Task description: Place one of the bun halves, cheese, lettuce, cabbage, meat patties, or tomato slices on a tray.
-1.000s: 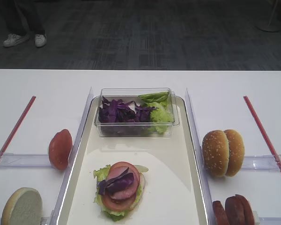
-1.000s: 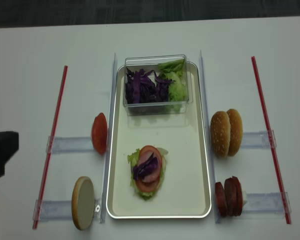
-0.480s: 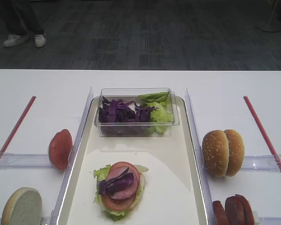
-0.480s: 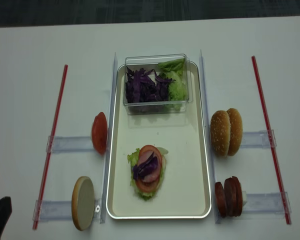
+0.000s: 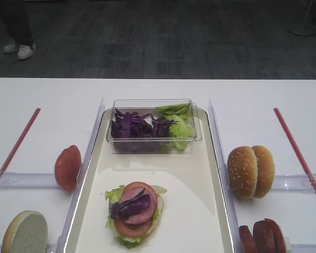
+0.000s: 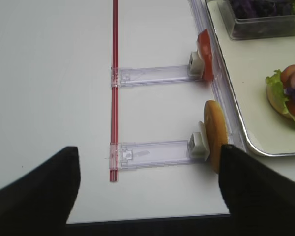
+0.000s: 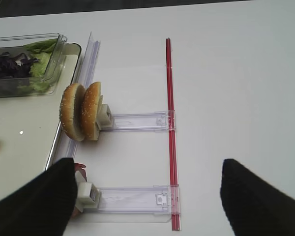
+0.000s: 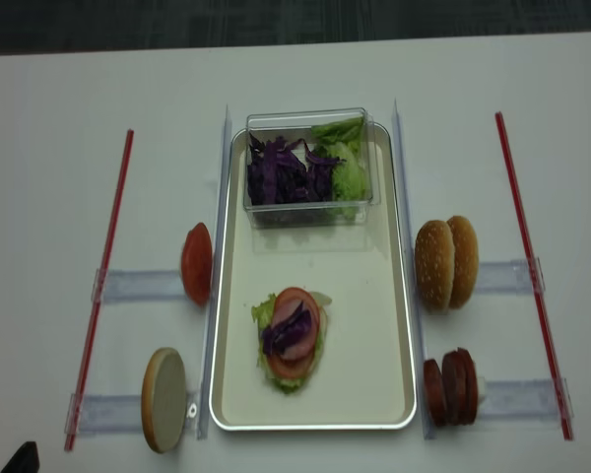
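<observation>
Tray held a stacked lettuce, tomato and cabbage pile plus a clear box of greens, while the left gripper and right gripper both stood apart, empty.
</observation>
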